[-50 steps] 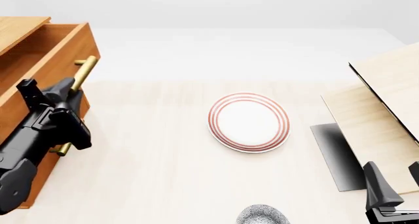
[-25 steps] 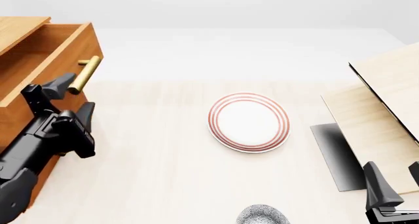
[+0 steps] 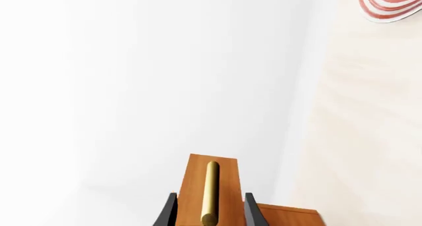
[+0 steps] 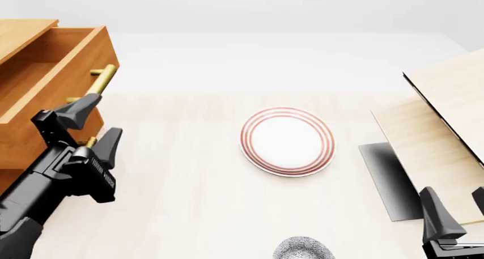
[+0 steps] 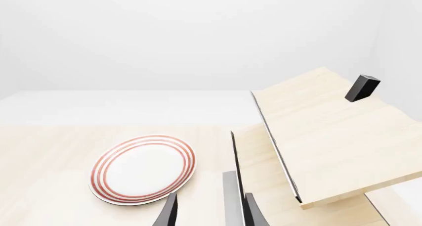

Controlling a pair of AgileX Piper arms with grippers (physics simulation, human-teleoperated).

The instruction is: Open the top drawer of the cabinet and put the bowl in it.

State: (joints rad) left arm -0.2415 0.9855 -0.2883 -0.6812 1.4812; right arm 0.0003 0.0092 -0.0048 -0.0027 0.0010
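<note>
The bowl (image 4: 304, 249) sits at the table's near edge — closer to the right gripper (image 4: 454, 213), whose grip I cannot tell, than the open, empty left gripper (image 4: 94, 123) by the top drawer (image 4: 53, 72).

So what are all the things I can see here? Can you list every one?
cabinet: one, orange-brown wood, far left of the table.
top drawer: one, orange-brown with a brass bar handle, pulled open at the cabinet's top.
plate: one, white with red rings, middle of the table.
bowl: one, white with dark speckles, near edge of the table, only partly in view.
slanted structure: one, pale wood, right side.
table: one, light wood, under everything.
left gripper: one, black, jaws open, just in front of the drawer handle.
right gripper: one, black, jaws open, low at the right.
</note>
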